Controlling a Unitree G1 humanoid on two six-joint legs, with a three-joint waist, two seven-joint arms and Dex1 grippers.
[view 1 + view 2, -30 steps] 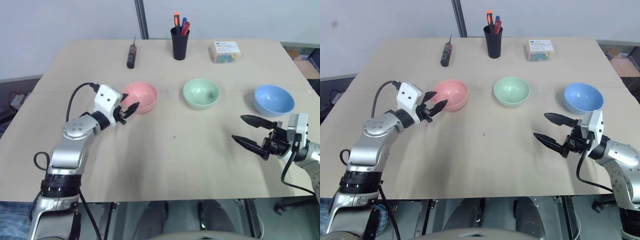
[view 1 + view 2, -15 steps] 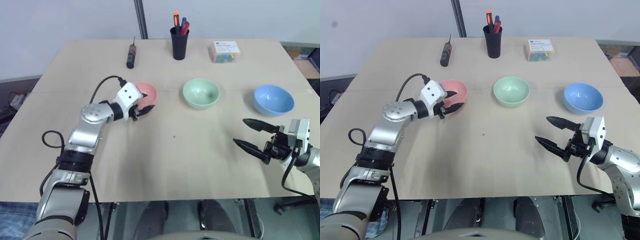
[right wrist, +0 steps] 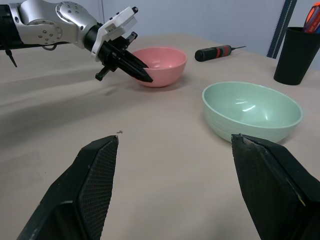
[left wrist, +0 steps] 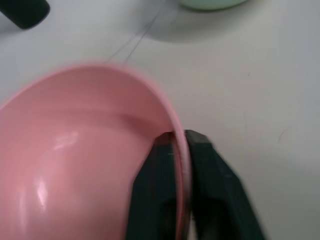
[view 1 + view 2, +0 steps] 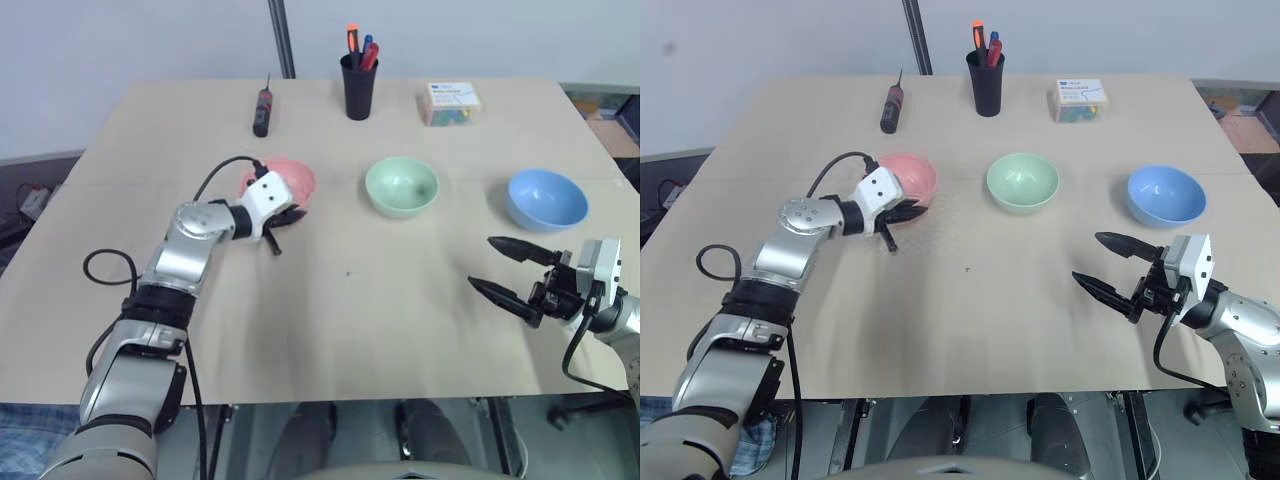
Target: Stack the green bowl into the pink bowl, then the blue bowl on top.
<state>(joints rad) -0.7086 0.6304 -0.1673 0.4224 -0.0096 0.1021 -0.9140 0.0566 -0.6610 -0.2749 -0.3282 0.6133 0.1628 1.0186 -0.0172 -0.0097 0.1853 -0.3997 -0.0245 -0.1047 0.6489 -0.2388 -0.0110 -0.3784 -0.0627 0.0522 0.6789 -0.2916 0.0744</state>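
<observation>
Pen cup (image 5: 360, 85), screwdriver (image 5: 262, 110), box (image 5: 449, 102) behind bowls, unobstructing

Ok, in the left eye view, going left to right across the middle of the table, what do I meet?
left gripper, shut on the near rim of the pink bowl → green bowl → blue bowl; the open right gripper sits nearer, just short of the blue bowl.

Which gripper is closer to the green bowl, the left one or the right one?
Left. The left gripper is shut on the pink bowl rim, one bowl over from the green bowl. The right gripper hangs open, farther off, just short of the blue bowl.
</observation>
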